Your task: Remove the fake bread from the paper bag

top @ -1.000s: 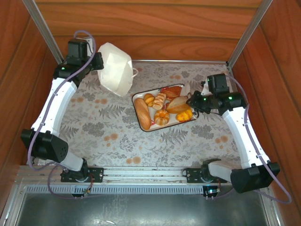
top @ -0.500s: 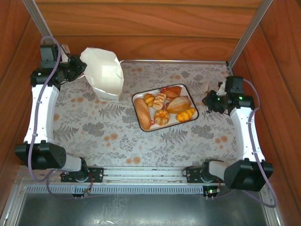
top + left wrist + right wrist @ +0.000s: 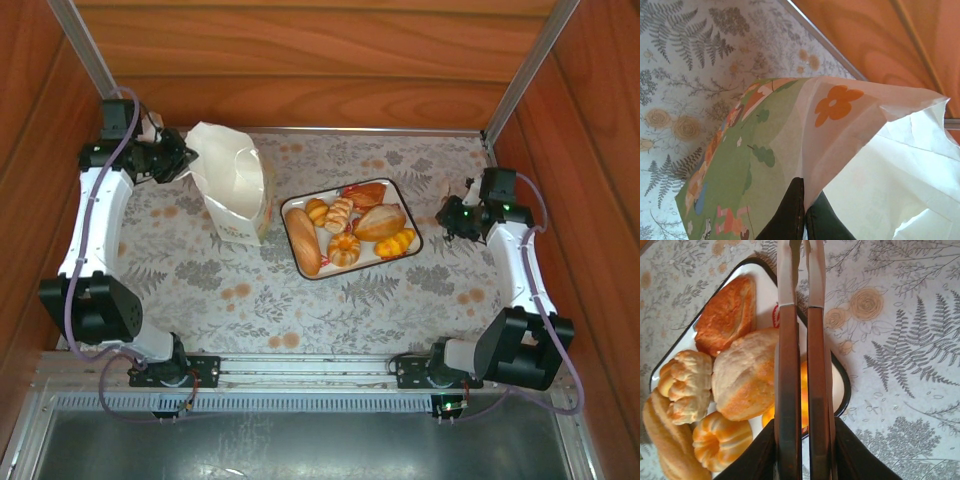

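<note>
Pinching the paper bag [image 3: 235, 195] by its top edge, the left hand [image 3: 178, 160] is clenched on it; the bag stands on the tabletop [image 3: 200, 280]. Just right, the fake bread [image 3: 345, 230] fills a tray [image 3: 297, 203]. Beyond its right side, the right hand [image 3: 447, 217] is partly open, empty.

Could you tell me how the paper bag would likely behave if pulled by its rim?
The paper bag would probably flex rather than hold its shape: its thin rim is creased where the left hand pinches it. Upright and tall on a narrow base, it looks light and apt to tip.
</note>
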